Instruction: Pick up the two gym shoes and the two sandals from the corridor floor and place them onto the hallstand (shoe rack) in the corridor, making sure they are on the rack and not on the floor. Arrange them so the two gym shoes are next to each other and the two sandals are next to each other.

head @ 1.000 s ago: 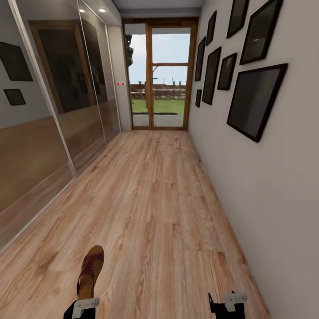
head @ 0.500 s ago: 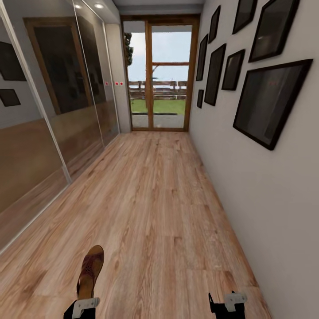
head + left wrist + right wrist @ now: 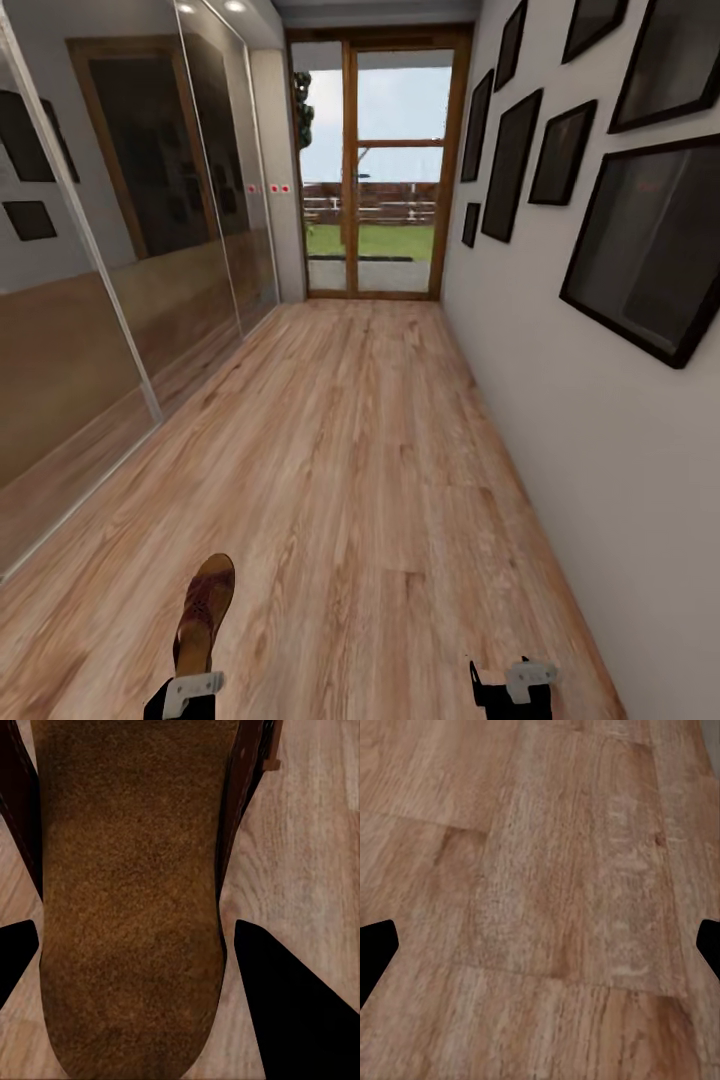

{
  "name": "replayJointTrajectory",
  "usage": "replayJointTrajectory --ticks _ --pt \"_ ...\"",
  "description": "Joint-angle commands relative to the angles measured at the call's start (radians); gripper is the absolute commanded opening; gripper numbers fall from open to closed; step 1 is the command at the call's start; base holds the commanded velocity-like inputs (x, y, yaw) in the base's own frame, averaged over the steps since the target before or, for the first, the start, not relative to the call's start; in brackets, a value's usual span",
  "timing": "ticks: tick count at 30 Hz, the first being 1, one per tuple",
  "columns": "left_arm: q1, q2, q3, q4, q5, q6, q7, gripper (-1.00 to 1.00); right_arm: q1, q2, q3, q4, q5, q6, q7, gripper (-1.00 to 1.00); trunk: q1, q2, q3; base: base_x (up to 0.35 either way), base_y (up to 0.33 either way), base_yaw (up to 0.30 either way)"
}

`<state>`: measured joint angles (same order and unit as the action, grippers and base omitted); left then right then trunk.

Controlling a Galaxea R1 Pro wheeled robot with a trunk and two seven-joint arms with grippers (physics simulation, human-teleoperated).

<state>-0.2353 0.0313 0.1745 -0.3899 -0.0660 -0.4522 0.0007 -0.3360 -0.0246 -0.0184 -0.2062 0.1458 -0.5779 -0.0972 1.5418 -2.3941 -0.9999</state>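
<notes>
One brown sandal (image 3: 205, 610) hangs over the corridor floor (image 3: 370, 450) at the lower left of the head view, toe pointing ahead, with my left gripper (image 3: 185, 695) shut on its heel end. The left wrist view shows the sandal's rough brown sole (image 3: 131, 870) wedged between the two black fingers (image 3: 292, 1005). My right gripper (image 3: 512, 685) is at the lower right, open and empty, its fingers (image 3: 375, 945) wide apart over bare planks (image 3: 555, 885). The gym shoes, the other sandal and the hallstand are out of view.
Mirrored sliding doors (image 3: 100, 300) run along the left side. A white wall with several black picture frames (image 3: 640, 240) runs along the right. A wood-framed glass door (image 3: 375, 165) closes the far end of the corridor.
The whole view has shifted: the frames on the right wall loom larger and the far door sits more to the right, so the camera has moved. Both grippers and the sandal hold their places in the picture.
</notes>
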Motion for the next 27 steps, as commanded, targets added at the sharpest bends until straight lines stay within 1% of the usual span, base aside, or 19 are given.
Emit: replayJointTrajectory --ticks 1,15,17,19,22,27 --pt "-0.001 -0.001 0.005 0.001 -0.01 -0.003 0.001 -1.0 0.0 0.0 -0.002 0.001 0.011 -0.002 -0.008 1.0 0.0 0.0 -0.001 0.339 0.0 0.252" --pt "-0.001 0.002 0.01 0.001 -0.008 -0.003 0.004 -1.0 0.0 0.0 -0.002 0.001 0.012 -0.002 -0.007 1.0 0.0 0.0 -0.001 0.339 0.0 0.27" --pt "-0.001 0.002 0.021 0.004 -0.001 -0.003 0.004 -1.0 0.0 0.0 -0.003 0.001 0.011 -0.002 -0.007 1.0 0.0 0.0 -0.001 0.339 0.0 0.273" --pt "0.0 0.003 0.043 0.018 0.004 -0.003 0.004 -1.0 0.0 0.0 -0.002 0.001 0.012 -0.002 -0.008 1.0 0.0 0.0 -0.001 0.335 0.0 0.273" --pt "0.0 0.006 0.062 0.033 0.006 -0.006 0.003 -1.0 0.0 0.0 -0.002 0.001 0.012 -0.002 -0.007 1.0 0.0 0.0 -0.001 0.304 0.0 0.273" --pt "0.001 0.013 0.073 0.052 0.004 -0.009 0.002 -1.0 0.0 -0.001 -0.003 0.001 0.012 -0.002 -0.008 1.0 0.0 0.0 -0.001 0.137 0.0 0.273"
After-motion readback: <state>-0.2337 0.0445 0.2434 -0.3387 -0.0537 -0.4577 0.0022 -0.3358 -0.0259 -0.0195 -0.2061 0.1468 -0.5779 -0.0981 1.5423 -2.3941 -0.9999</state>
